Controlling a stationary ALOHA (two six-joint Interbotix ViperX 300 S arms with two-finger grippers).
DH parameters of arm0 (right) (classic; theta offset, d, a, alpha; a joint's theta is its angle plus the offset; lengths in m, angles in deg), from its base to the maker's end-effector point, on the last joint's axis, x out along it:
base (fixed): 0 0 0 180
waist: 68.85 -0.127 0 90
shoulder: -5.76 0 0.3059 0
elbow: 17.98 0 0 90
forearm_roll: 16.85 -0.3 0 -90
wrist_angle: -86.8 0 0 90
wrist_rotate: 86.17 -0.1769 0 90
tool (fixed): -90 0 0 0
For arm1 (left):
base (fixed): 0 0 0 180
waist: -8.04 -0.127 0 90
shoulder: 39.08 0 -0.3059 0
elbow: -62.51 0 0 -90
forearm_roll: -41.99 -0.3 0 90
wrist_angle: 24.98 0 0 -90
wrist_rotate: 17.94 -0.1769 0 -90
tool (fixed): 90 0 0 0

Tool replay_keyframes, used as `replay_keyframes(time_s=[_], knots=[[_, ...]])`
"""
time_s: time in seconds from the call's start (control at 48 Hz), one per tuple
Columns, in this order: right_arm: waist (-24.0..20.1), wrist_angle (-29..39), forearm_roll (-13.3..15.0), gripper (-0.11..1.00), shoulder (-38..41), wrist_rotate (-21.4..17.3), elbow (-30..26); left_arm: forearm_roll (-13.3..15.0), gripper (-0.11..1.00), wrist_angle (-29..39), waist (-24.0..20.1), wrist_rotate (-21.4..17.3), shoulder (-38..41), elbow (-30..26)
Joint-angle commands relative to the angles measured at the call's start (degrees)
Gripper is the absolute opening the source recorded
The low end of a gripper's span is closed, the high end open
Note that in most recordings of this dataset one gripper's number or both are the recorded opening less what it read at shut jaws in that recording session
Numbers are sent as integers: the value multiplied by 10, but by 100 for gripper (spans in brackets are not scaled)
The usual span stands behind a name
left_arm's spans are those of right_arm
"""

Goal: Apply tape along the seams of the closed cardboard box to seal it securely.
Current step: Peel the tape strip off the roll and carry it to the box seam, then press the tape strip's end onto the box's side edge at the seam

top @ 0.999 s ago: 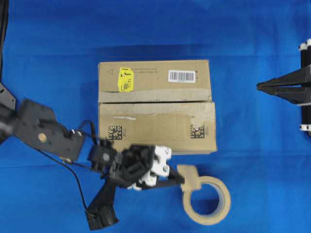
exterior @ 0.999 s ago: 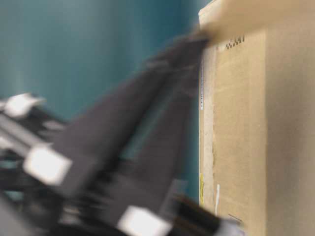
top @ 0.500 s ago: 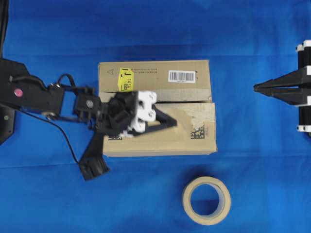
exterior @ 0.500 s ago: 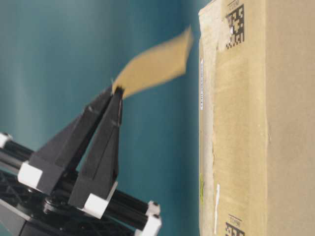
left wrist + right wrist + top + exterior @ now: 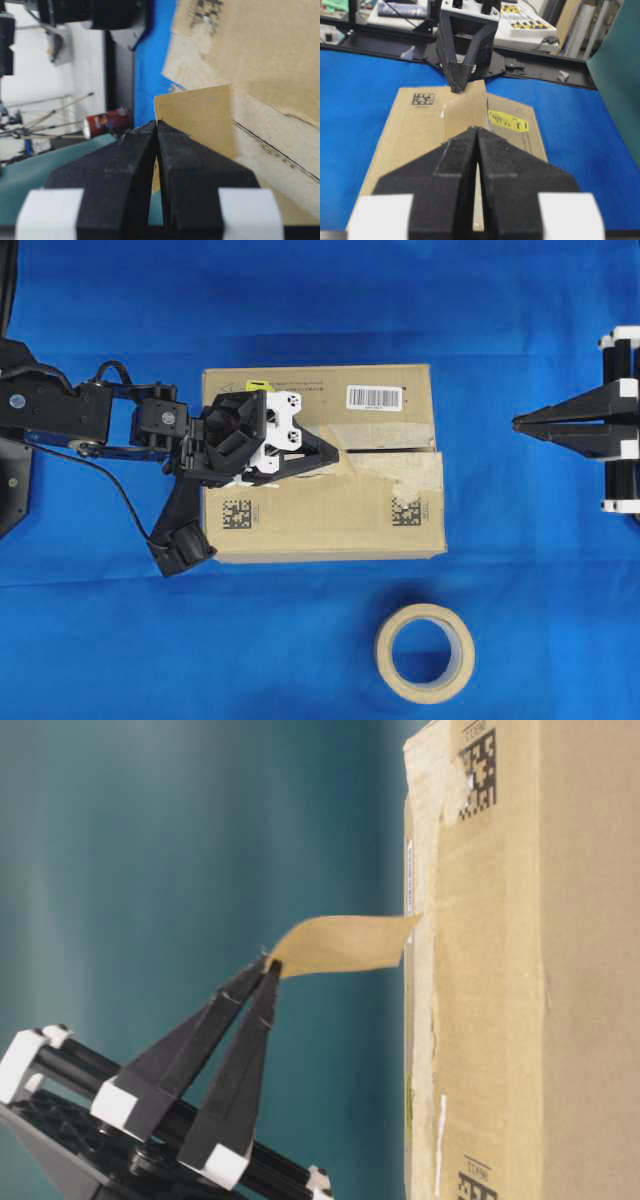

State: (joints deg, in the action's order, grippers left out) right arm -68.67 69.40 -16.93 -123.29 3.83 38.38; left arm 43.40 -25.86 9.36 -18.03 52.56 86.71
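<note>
Pinched shut, the left gripper (image 5: 335, 453) holds a flat tan strip of tape (image 5: 340, 944) over the seam (image 5: 390, 450) of the matte brown cardboard box (image 5: 330, 515); the strip's free end touches the top. Well aside, the right gripper (image 5: 516, 422) is closed, empty.

Overhead view: looks straight down from well above on the whole blue counter (image 5: 100, 660), with the cardboard box (image 5: 320, 515) near the middle.
Table-level view: turned on its side, close to the box, which fills its right part.
Left wrist view: rides behind the left claw (image 5: 156, 131), looking along its closed fingers, very near the box top.
Right wrist view: sits behind the right claw (image 5: 477, 134), facing the box lengthwise from farther off.
Shared: all four show the box; the tape (image 5: 340, 944) appears in every view.
</note>
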Motion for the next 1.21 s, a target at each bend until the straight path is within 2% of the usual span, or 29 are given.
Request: replay_keyframes(time_s=[0.0, 0.187, 0.687, 1.187], knots=[[1, -11, -1, 0, 7, 2, -12, -1, 0, 13, -4, 1, -13, -6], [1, -23, -1, 0, 21, 4, -12, 0, 0, 48, -15, 2, -13, -2], [2, -47, 0, 0, 50, 4, -18, 0, 0, 86, -14, 9, -18, 25], [4, -56, 0, 0, 71, 4, -22, 0, 0, 120, -14, 3, -20, 29]])
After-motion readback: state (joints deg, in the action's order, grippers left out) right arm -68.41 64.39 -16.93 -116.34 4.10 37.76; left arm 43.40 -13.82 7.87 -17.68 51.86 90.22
